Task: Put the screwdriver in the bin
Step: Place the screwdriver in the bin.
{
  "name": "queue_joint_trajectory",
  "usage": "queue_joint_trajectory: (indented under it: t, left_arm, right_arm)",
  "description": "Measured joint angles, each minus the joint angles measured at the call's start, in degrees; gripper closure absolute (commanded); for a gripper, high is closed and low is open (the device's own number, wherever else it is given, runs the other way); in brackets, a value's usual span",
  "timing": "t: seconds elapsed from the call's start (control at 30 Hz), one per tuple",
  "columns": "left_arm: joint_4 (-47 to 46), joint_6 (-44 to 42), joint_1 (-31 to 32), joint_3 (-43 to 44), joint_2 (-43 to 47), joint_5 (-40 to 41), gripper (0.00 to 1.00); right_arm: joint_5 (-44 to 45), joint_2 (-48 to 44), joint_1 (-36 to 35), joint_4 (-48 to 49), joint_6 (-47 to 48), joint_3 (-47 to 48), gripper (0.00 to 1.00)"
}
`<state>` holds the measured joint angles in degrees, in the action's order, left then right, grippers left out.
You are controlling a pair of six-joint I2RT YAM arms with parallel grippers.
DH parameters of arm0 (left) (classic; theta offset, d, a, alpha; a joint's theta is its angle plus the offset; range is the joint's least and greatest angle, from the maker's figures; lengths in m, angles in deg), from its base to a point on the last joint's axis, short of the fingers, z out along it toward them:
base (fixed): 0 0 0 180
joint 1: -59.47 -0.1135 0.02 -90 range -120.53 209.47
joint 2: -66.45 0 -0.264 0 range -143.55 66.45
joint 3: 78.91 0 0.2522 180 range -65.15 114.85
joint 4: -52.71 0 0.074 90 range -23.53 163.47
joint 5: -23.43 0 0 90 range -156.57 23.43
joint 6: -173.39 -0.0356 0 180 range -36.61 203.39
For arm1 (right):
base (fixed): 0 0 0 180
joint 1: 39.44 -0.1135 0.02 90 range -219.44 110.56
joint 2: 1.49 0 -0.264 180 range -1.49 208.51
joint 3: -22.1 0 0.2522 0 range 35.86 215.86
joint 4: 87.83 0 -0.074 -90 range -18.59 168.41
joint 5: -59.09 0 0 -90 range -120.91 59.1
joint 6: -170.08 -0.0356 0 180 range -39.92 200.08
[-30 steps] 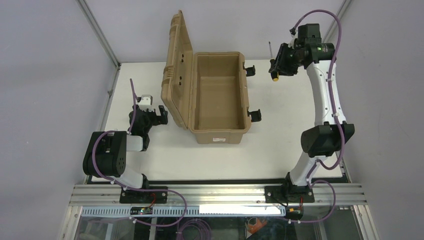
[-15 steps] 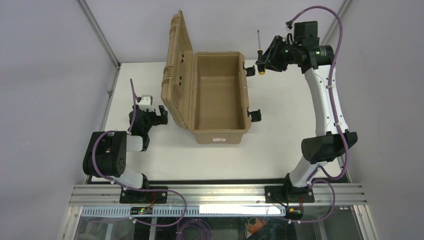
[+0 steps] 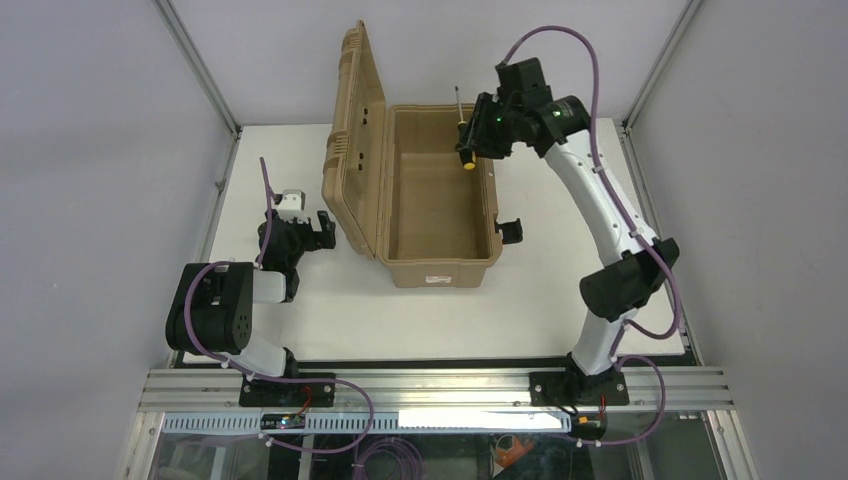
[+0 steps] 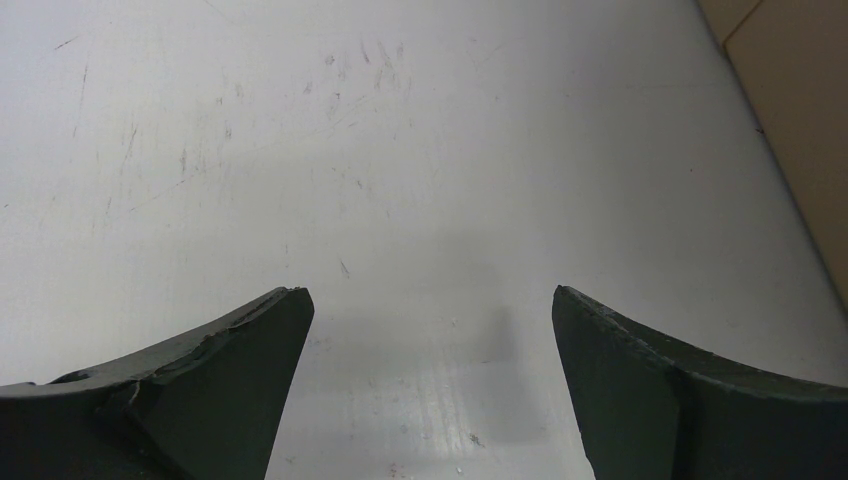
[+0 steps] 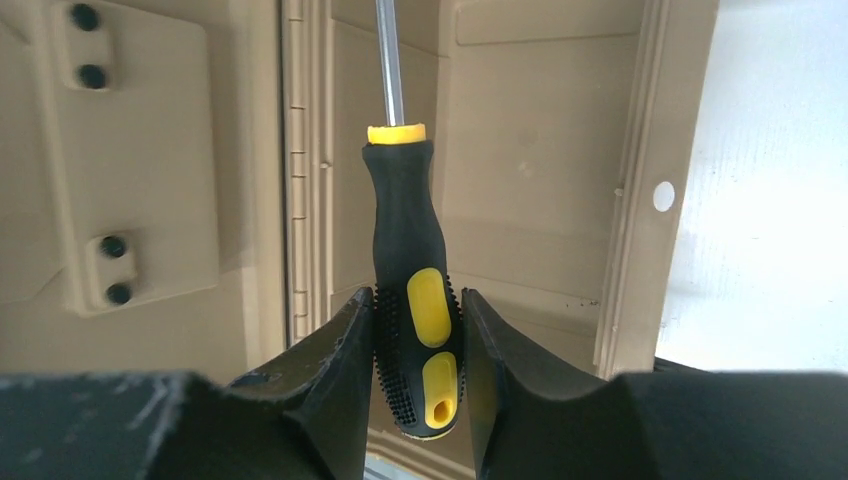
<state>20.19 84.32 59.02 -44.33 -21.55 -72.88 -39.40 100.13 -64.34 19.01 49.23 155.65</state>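
The bin (image 3: 438,262) is a tan hard case, open, with its ribbed lid (image 3: 352,130) standing up on the left. My right gripper (image 3: 476,140) is shut on the screwdriver (image 3: 464,135) and holds it in the air above the bin's far right corner. In the right wrist view the fingers (image 5: 340,350) clamp the black and yellow handle (image 5: 412,290), and the shaft (image 5: 388,60) points away over the bin's inside (image 5: 520,160). My left gripper (image 3: 300,232) is open and empty, low over the table left of the bin; its fingers (image 4: 230,380) stand wide apart.
Black latches (image 3: 511,231) stick out from the bin's right side. The white table (image 3: 560,230) lies between grey walls, with metal frame posts (image 3: 195,65) at the corners. The bin's edge (image 4: 800,120) shows at the right of the left wrist view.
My right arm has swung left with the screwdriver, from right of the bin to above its far right corner. The left arm has not moved.
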Motion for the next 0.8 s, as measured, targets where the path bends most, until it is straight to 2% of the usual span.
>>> queue_joint_trajectory:
  t: [0.43,0.8]
  left_arm:
    - [0.02,0.0,0.0,0.0,0.0,0.0,0.01]
    - [0.0,0.0,0.0,0.0,0.0,0.0,0.01]
  right_arm:
    - [13.68,14.84,-9.53,-0.13,-1.97,1.88,1.0]
    - [19.34,25.62,-11.19,0.74,-2.51,2.4,1.0]
